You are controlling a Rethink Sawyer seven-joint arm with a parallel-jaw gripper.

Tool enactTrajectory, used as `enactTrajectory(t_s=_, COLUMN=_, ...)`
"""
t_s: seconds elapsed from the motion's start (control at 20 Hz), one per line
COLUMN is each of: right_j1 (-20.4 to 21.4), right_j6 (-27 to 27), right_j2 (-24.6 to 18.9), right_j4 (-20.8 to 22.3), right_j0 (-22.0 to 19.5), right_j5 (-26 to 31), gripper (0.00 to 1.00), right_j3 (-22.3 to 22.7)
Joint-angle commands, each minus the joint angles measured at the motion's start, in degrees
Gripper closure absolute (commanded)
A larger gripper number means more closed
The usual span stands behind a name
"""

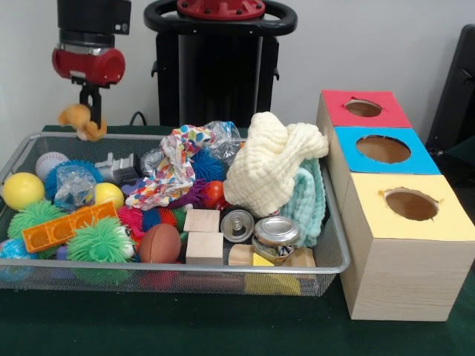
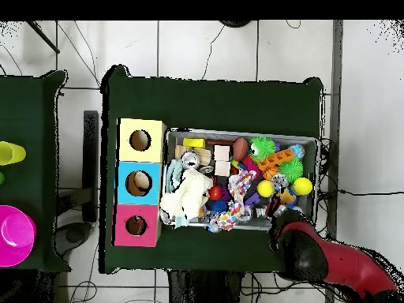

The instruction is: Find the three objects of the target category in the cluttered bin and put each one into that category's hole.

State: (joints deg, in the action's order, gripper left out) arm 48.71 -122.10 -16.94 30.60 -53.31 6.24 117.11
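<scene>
My gripper (image 1: pixel 90 122) hangs above the far left corner of the wire mesh bin (image 1: pixel 326 278) and is shut on an orange-tan toy figure (image 1: pixel 76 117), held clear of the clutter. In the overhead view the red arm (image 2: pixel 319 254) reaches in at the bin's (image 2: pixel 237 132) lower right corner. I cannot pick out a yellow duck or a striped tiger in the pile. A box with three holes stands beside the bin: red (image 1: pixel 364 107), blue (image 1: pixel 382 148), yellow (image 1: pixel 412 204).
The bin holds spiky rubber balls (image 1: pixel 100 241), yellow balls (image 1: pixel 22 189), a cream cloth (image 1: pixel 271 167), cans (image 1: pixel 276 231), wooden blocks (image 1: pixel 202 221), a toy football (image 1: pixel 159 242) and an orange brick (image 1: pixel 67 226). The box row also shows in the overhead view (image 2: pixel 139 183).
</scene>
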Motion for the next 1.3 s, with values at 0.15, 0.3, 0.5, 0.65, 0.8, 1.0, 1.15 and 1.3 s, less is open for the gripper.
enactTrajectory(t_s=0.15, right_j1=8.71, right_j6=-2.64, right_j2=-8.44, right_j4=-5.44, right_j0=6.3, right_j5=5.59, gripper=1.0, right_j3=6.93)
enactTrajectory(t_s=0.3, right_j1=11.06, right_j6=-3.83, right_j2=-7.2, right_j4=-6.33, right_j0=9.94, right_j5=4.91, gripper=1.0, right_j3=7.13)
enactTrajectory(t_s=0.5, right_j1=13.66, right_j6=-5.74, right_j2=-4.89, right_j4=-9.35, right_j0=14.83, right_j5=6.63, gripper=1.0, right_j3=7.99)
enactTrajectory(t_s=0.65, right_j1=16.42, right_j6=-7.18, right_j2=-1.58, right_j4=-10.91, right_j0=19.79, right_j5=7.64, gripper=1.0, right_j3=8.42)
enactTrajectory(t_s=0.8, right_j1=18.24, right_j6=-8.67, right_j2=1.37, right_j4=-12.92, right_j0=24.91, right_j5=9.69, gripper=1.0, right_j3=8.02)
enactTrajectory(t_s=1.0, right_j1=18.7, right_j6=-11.68, right_j2=6.03, right_j4=-14.68, right_j0=32.37, right_j5=11.69, gripper=1.0, right_j3=6.38)
enactTrajectory(t_s=1.15, right_j1=17.83, right_j6=-13.94, right_j2=9.75, right_j4=-15.88, right_j0=37.66, right_j5=11.54, gripper=1.0, right_j3=5.56)
enactTrajectory(t_s=1.3, right_j1=15.51, right_j6=-16.68, right_j2=14.49, right_j4=-17.1, right_j0=44.02, right_j5=9.16, gripper=1.0, right_j3=4.89)
